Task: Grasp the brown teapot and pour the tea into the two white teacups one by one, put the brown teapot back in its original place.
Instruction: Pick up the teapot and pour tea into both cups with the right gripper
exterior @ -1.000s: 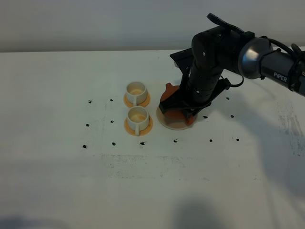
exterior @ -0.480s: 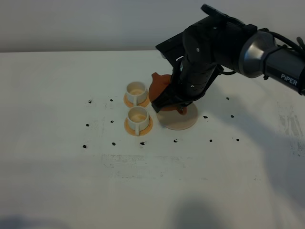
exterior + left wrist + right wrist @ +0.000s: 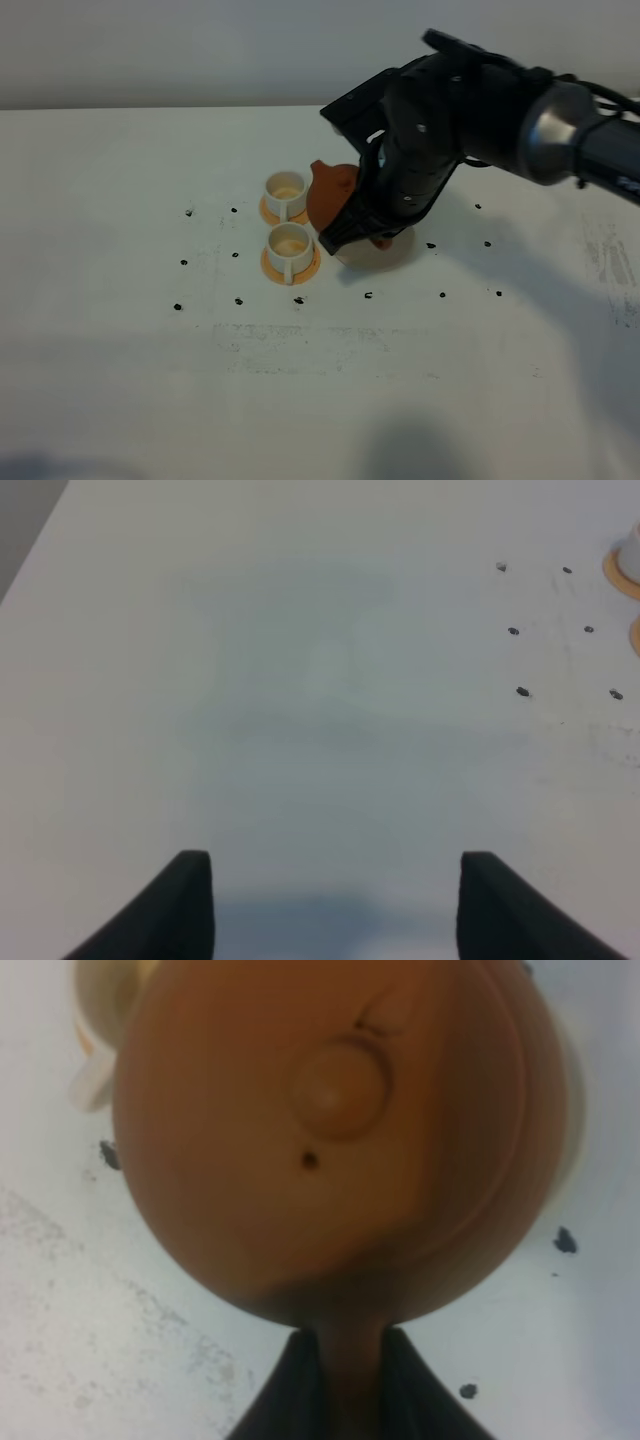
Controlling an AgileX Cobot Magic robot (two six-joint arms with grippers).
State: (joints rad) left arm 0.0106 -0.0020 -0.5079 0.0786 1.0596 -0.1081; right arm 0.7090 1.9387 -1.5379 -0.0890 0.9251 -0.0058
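Your right pincer (image 3: pixel 340 1365) is grasping the brown teapot (image 3: pixel 332 192) at mid-frame. You are starting the pour, I judge, needing it tipped over the upper white teacup (image 3: pixel 286 190).

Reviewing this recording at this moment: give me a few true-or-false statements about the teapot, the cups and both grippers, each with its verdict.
1. The right gripper is shut on the handle of the brown teapot. True.
2. The brown teapot sits flat on the cream coaster. False: it is held off the coaster, close by the far white cup.
3. The left gripper is open over bare table, holding nothing. True.
4. The teapot's lid is missing. False: the knobbed lid is on the pot.
5. The far white cup and the near white cup each stand upright on an orange coaster. True.
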